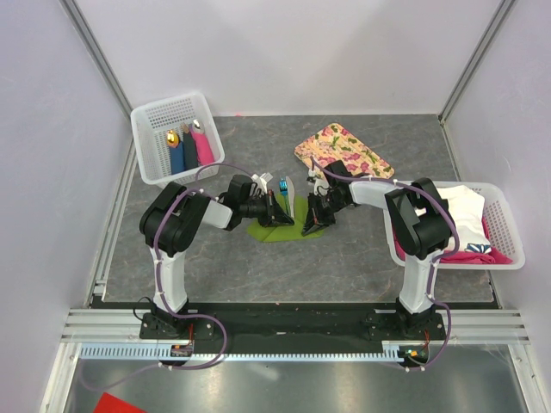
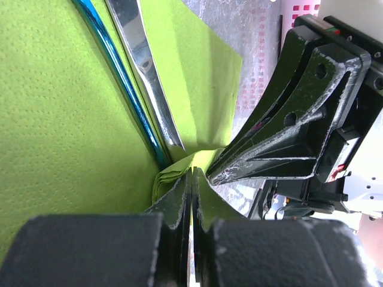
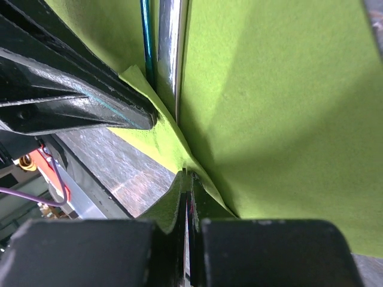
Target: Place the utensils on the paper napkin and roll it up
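Top view: left hand [image 1: 277, 215] and right hand [image 1: 317, 215] meet tip to tip at mid-tabletop [image 1: 362, 254] over the napkin [image 1: 269, 231]. Only green slivers of it show around them. The utensils are visible here as a blue and a silver shape behind the hands. Left wrist view: the napkin lies spread flat, with the blue utensil [image 2: 119, 78] and the silver utensil [image 2: 146, 66] side by side on it, touching or nearly so. The left hand's fingers are pressed together, pinching a crumpled fold of napkin edge just beside the utensils' near tips, and the right hand's dark tips sit close alongside. Right wrist view: the right hand is likewise pressed together on the napkin's edge, which rises from the tabletop, and both utensils run up out of frame. Status, as judged: placing is done. Rolling is barely begun, with one edge lifted and no turn yet wrapped over the cutlery. Not determinable: utensil types and the napkin's full outline.
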Controlling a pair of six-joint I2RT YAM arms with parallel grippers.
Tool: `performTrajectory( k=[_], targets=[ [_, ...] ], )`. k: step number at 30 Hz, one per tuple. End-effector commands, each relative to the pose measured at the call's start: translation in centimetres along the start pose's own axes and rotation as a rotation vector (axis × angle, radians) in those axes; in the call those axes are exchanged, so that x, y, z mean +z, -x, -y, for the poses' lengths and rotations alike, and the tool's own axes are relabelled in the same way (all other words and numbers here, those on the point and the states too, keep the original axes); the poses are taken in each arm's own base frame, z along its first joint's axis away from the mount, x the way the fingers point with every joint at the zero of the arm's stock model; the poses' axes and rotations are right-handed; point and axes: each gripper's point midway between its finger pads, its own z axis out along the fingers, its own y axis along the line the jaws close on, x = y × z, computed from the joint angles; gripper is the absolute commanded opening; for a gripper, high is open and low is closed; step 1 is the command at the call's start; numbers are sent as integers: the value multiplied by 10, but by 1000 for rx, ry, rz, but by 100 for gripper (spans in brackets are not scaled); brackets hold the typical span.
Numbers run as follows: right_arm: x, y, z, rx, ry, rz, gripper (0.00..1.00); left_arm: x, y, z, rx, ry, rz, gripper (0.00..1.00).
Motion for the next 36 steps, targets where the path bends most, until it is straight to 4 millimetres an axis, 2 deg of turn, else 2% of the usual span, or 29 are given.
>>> performTrajectory(
  k=[1, 19, 28, 36],
  targets=[
    [1, 8, 3, -38, -25, 10, 1, 1, 10, 12, 18, -44, 22, 2],
    [-1, 38, -17, -44, 30, 64, 1, 2, 7, 6, 26, -18, 9, 2],
    [11, 39, 3, -37, -29, 56, 0, 2, 11, 9, 32, -24, 12, 2],
    [15, 33, 14, -30, -70, 40, 0, 1, 22, 23, 63, -49, 38, 2]
  ],
)
